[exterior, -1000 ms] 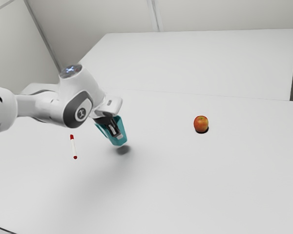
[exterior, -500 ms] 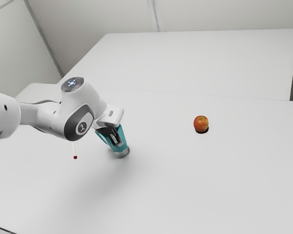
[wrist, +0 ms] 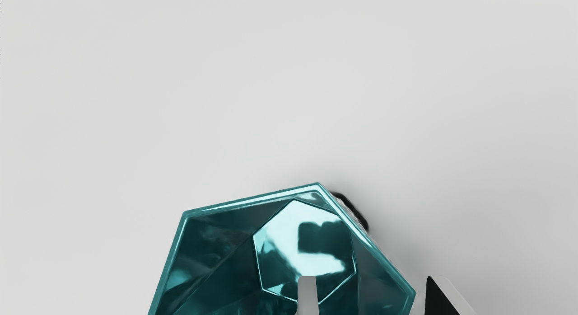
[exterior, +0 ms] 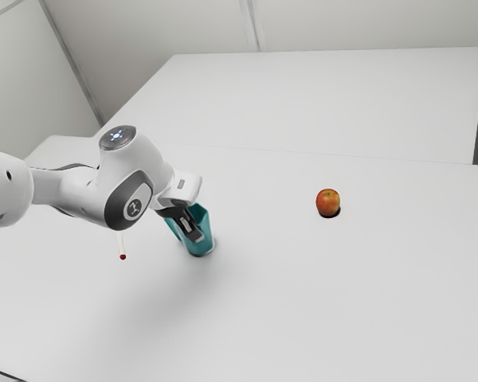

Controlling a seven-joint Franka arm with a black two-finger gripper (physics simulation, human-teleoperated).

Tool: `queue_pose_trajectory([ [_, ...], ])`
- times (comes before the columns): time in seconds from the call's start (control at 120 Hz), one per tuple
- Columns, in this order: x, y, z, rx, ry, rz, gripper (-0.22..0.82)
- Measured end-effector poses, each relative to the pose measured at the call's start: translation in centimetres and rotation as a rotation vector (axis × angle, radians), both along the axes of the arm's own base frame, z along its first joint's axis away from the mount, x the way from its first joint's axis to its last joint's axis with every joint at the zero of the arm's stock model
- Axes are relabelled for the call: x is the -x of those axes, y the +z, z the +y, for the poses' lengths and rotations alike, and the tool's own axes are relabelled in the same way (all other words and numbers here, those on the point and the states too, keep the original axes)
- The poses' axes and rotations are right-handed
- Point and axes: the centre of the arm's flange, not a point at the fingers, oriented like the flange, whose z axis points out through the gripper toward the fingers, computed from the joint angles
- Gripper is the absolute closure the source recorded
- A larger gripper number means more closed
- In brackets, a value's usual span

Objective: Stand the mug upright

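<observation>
The teal faceted mug [exterior: 205,229] stands on the table, looking upright with its mouth up. My gripper [exterior: 194,235] is at the mug, coming down at a slant from the exterior view's left. In the wrist view the mug [wrist: 212,247] shows its open mouth and inner floor. There my gripper [wrist: 368,288] is open, with one finger over the mouth and the other outside the rim; the wall between them looks free of the inner finger. The lower parts of the fingers are cut off.
A red apple [exterior: 328,201] rests on the table toward the exterior view's right. A white marker with red ends [exterior: 122,247] lies below the arm at the exterior view's left, partly hidden by it. The white table [exterior: 303,302] surrounds the mug.
My hand came down with the tilted mug until it met the table. Since then the mug has straightened and shifted slightly toward the exterior view's right, and the gripper has opened.
</observation>
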Motion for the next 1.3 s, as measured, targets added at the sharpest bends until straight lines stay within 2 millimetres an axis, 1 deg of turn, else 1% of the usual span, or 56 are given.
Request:
queue_pose_trajectory([
  [0.133,-0.1,0.3,0.0,0.002,0.002,-0.005,0.36],
  [0.283,-0.4,1.2,0.0,0.006,0.003,-0.021,0.29],
  [0.392,-0.4,2.5,0.1,0.016,0.004,-0.038,0.27],
  [0.483,-0.7,4.1,0.1,0.024,0.005,-0.056,0.25],
  [0.592,-1.8,7.1,-0.2,0.033,0.004,-0.094,0.23],
  [0.733,-4.1,12.4,-0.3,0.045,0.019,-0.132,0.13],
  [0.85,-6.3,16.8,0.2,0.038,0.065,-0.108,0.08],
  [0.95,-7.4,18.9,0.6,0.028,0.124,-0.035,0.05],
  [1.008,-8.2,19.3,0.8,0.022,0.165,0.013,0.04],
  [1.125,-8.9,19.2,1.5,0.018,0.245,0.097,0.02],
  [1.3,-9.3,19.0,4.3,0.030,0.374,0.188,0.01],
])
